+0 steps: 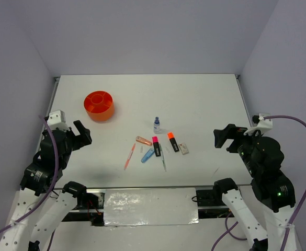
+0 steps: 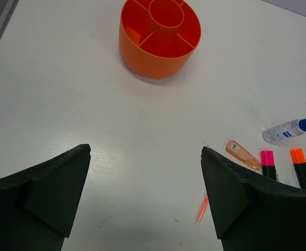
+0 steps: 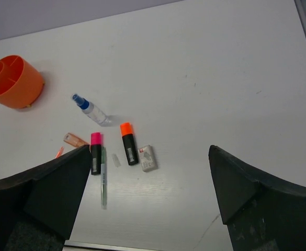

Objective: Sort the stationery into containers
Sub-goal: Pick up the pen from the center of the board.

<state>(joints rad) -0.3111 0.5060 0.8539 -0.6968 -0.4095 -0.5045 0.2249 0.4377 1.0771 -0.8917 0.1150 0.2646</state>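
The stationery lies in a cluster mid-table: a blue-capped bottle (image 1: 156,124), a pink-tipped highlighter (image 1: 156,146), an orange-tipped highlighter (image 1: 172,141), a white eraser (image 1: 183,148), a blue marker (image 1: 148,155), a thin orange pen (image 1: 129,156) and a clear green pen. The orange divided cup (image 1: 99,105) stands at the far left, empty as far as shown. My left gripper (image 1: 82,135) is open and empty, left of the cluster, below the cup (image 2: 160,36). My right gripper (image 1: 223,138) is open and empty, right of the eraser (image 3: 148,158).
A small translucent orange piece (image 1: 143,140) lies left of the pink highlighter. A tiny clear piece (image 3: 115,160) lies between the two highlighters. Purple walls enclose the table (image 1: 194,99) on three sides. A reflective strip (image 1: 150,206) runs along the near edge.
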